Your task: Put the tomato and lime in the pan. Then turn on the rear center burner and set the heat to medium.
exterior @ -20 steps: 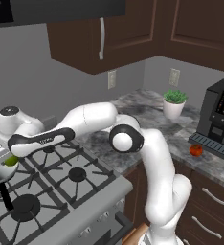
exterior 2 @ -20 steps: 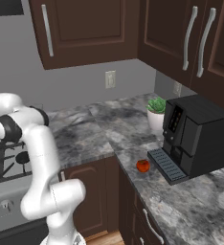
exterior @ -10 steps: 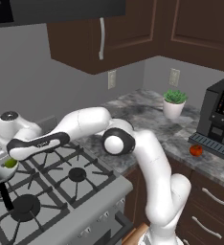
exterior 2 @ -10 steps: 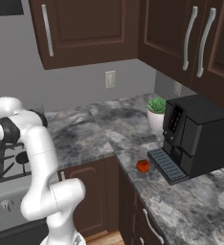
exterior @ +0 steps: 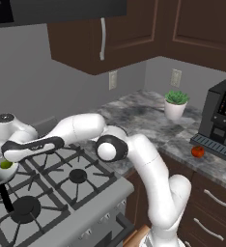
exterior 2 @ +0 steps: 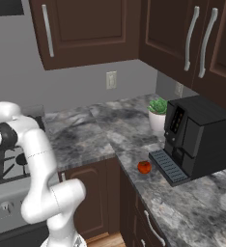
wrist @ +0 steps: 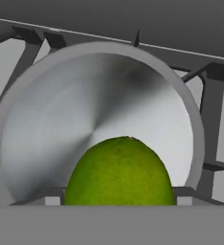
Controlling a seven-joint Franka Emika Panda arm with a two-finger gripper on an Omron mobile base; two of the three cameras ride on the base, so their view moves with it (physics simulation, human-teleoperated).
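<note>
- Green right in the hand view: the lime [wrist: 119, 173] sits clamped between the jaws of the pincer [exterior: 6, 162], which hold the same width as a second ago.
- What's changed: the arm has opened its elbow out and reached a touch further out and lower, carrying the lime in over the pan [wrist: 85, 110].
- The pan's shiny floor now lies straight below the pincer, rim all round. My read is that the lime is ready to be let go.
- The tomato [exterior: 197, 151] hasn't budged. It is well away from the pincer, back along the arm on the granite counter [exterior 2: 86, 135], just beside the drip tray of the coffee machine [exterior 2: 202, 140].
- A potted plant [exterior: 175, 102] stands near that machine, behind the tomato, so it shouldn't block a pick.
- Black grates [exterior: 62, 169] spread beside and beneath the pincer. Nothing sits between lime and pan.
</note>
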